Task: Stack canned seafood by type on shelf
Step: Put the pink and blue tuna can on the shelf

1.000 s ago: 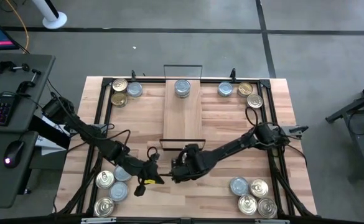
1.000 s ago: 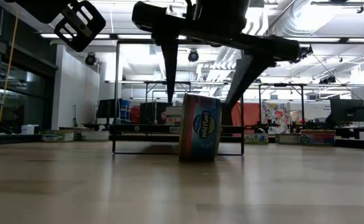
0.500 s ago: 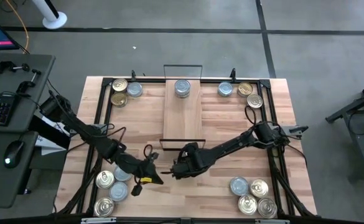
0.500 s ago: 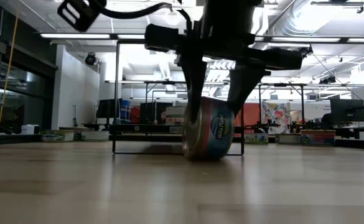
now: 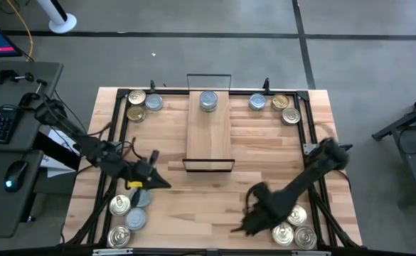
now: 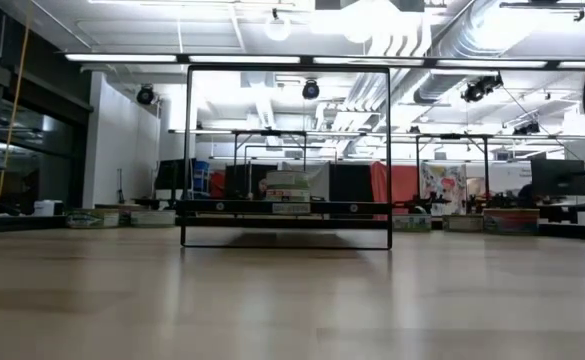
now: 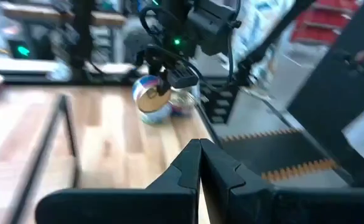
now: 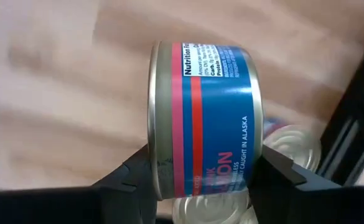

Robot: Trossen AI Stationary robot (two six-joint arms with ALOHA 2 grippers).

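- Broadly, the shelf (image 5: pixel 208 131) lies down the middle of the table (image 5: pixel 264 149) with a short silver-topped stack of tins at its far end, and the remaining tins sit in clusters at the table's corners, so most of the stacking looks undone.
- Right now the right gripper (image 8: pixel 200 177) sits over the near-right corner of the table, beside the near-right cluster of tins (image 5: pixel 293 226), its jaws part closed on a blue-and-red salmon tin (image 8: pixel 200 118).
- That tin is held on its side, pinched across its flat faces, lid pointing sideways; it will likely need turning flat before it can stack.
- A good carry would lift it well above the loose tins below, then travel to the shelf without swinging, since a round tin in a narrow pinch could slip.
- Placing it by type matters: judging lid colour against the tins on the shelf should decide whether it goes on top or starts a new pile.
- Meanwhile the left gripper (image 7: pixel 199 163), fingers pressed together and empty, rises near the near-left cluster (image 5: pixel 126 213).
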